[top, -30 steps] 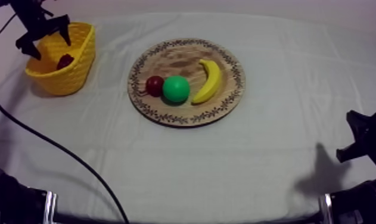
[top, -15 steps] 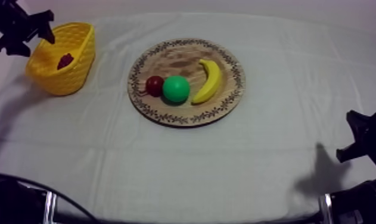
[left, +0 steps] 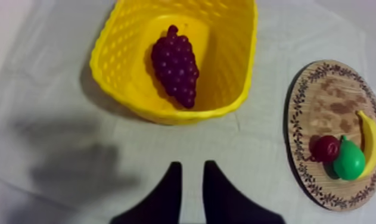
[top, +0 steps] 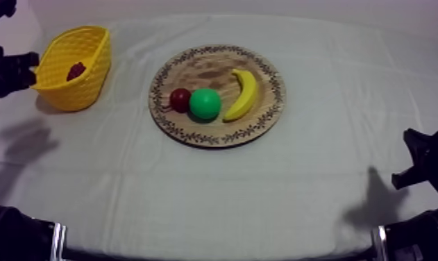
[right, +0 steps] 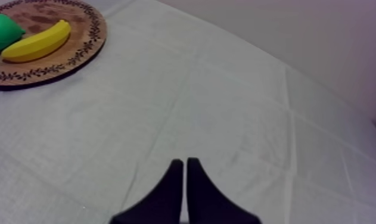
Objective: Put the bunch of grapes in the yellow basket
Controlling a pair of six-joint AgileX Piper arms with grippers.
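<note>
**Left arm backs off the basket, grapes left inside**

Since a second ago your left gripper [left: 192,179] has pulled back from above the yellow basket [top: 89,87] toward the left edge of the table [top: 263,194]. It now hangs off the basket's left side. Nothing else on the cloth has shifted.

From its wrist camera you see its two black fingers [left: 169,193] spread a little apart, with only cloth between them and nothing pinched. The basket stands ahead of them. The bunch of grapes [left: 175,62] lies on the basket's floor, clear of the gripper, with its stem end pointing away from the fingers.

The round wooden board [top: 200,66] sits mid-table, well apart from the basket. It carries a small red fruit [top: 180,99], which touches a green pear [top: 205,103]. A banana [top: 243,94] lies just beside the pear on the far side from the red fruit.

Your right gripper [right: 185,170] rests low at the right side of the table. Its fingers are pressed together into a narrow wedge over bare cloth, and the board lies well beyond them.
</note>
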